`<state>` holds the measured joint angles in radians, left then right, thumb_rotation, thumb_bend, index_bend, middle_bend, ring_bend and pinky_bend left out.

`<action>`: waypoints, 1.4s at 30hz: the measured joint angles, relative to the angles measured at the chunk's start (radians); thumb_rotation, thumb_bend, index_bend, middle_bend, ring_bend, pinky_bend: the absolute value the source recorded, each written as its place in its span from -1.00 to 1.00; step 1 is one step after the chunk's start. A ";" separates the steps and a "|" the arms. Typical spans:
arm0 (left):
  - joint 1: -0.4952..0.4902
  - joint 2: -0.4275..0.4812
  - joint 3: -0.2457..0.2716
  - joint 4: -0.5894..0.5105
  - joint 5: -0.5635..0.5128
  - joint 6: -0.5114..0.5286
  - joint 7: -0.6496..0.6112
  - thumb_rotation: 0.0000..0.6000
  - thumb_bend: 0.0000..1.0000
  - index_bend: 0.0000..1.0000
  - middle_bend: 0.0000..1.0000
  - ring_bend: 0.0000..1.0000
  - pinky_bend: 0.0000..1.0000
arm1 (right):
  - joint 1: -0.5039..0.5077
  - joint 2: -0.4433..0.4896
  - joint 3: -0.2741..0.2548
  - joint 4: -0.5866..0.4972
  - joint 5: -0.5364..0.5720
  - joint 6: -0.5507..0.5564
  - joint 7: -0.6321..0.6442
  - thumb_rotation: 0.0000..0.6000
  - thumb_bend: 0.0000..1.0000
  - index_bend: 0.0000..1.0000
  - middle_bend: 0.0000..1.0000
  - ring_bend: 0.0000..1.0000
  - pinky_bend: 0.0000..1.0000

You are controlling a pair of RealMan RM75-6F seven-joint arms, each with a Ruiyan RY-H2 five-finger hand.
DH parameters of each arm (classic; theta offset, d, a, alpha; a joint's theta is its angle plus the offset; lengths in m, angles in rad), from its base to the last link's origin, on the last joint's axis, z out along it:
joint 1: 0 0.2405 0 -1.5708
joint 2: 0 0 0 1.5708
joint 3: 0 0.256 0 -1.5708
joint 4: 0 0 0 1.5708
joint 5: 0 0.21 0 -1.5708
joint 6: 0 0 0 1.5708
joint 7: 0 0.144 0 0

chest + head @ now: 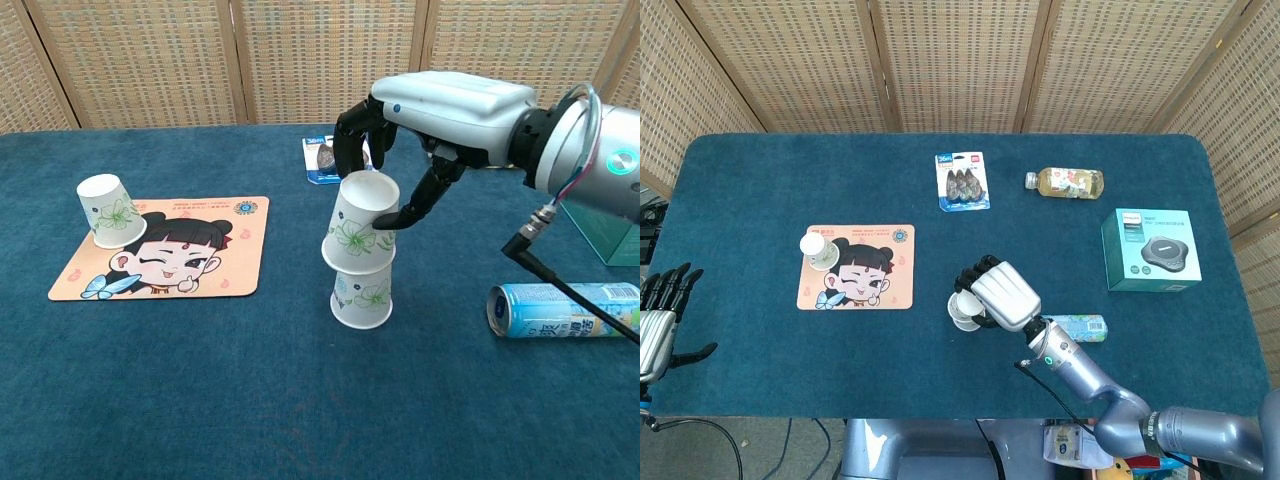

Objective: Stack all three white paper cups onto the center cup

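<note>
Right hand (pixel 420 130) gripping top cup (pixel 360 222) between thumb and fingers, tilted slightly, held over centre cup (pixel 361 294), not yet seated, mid-table. Third cup (pixel 111 210) upside down on mat (pixel 200 262), well apart to the left. Left hand (pixel 660 315) at near left table edge, fingers spread, holding nothing. Can (pixel 562 309) lying on its side, right of the stack.

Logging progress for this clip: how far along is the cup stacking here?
Partly done. The right hand holds the second cup, tilted, over the center cup but not yet seated. The third cup sits on the cartoon mat; the left hand is idle.
</note>
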<state>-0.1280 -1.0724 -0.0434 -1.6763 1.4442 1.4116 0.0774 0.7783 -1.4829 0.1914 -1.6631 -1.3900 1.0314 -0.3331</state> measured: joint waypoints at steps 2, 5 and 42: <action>0.000 -0.001 0.000 0.000 0.000 0.000 0.002 1.00 -0.93 -1.00 -1.00 -1.00 -1.00 | 0.002 0.000 0.001 -0.003 0.004 -0.002 -0.005 1.00 -0.14 -0.01 0.11 -0.09 -0.24; 0.000 -0.001 0.000 -0.002 0.001 0.002 0.004 1.00 -0.93 -1.00 -1.00 -1.00 -1.00 | 0.005 0.000 0.001 -0.008 0.008 -0.005 -0.016 1.00 -0.14 -0.01 0.10 -0.09 -0.24; -0.006 0.000 -0.005 0.012 -0.006 -0.006 -0.022 1.00 -0.93 -1.00 -1.00 -1.00 -1.00 | -0.109 0.145 -0.097 -0.086 -0.077 0.140 0.006 1.00 -1.00 -1.00 -1.00 -1.00 -1.00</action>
<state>-0.1335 -1.0728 -0.0480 -1.6641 1.4378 1.4053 0.0555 0.6689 -1.3377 0.0944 -1.7491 -1.4667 1.1718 -0.3274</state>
